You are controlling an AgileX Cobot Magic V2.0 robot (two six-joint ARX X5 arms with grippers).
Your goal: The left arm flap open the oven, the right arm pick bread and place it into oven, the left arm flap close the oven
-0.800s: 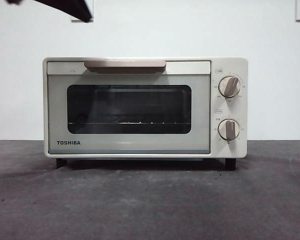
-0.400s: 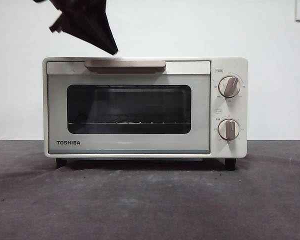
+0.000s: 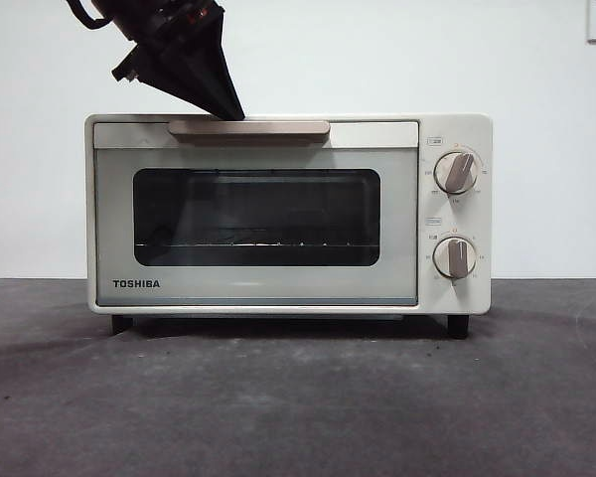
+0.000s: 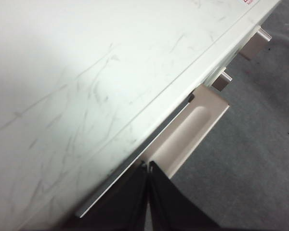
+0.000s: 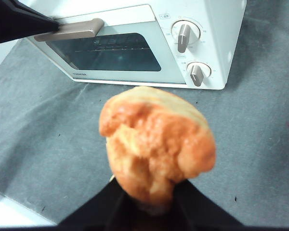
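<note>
The cream oven (image 3: 453,131) stands on the dark table with its glass door (image 3: 256,217) closed. My left gripper (image 3: 235,113) is shut, and its pointed tip rests at the top edge of the beige handle (image 3: 278,127), left of the handle's middle. The left wrist view shows the shut jaws of that left gripper (image 4: 148,165) right over the handle (image 4: 192,127) and the oven top (image 4: 86,91). My right gripper (image 5: 149,192) is shut on the golden-orange bread (image 5: 156,137), held up in front of the oven (image 5: 221,29). The front view shows neither the bread nor the right gripper.
Two beige knobs (image 3: 456,172) sit on the oven's right panel. Dark grey cloth (image 3: 298,397) covers the table in front of the oven, and a white wall stands behind. The cloth's near edge (image 5: 9,211) shows in the right wrist view.
The left gripper has come down from the top left corner and moved right, until its tip reached the oven's handle. The oven door stayed closed.
</note>
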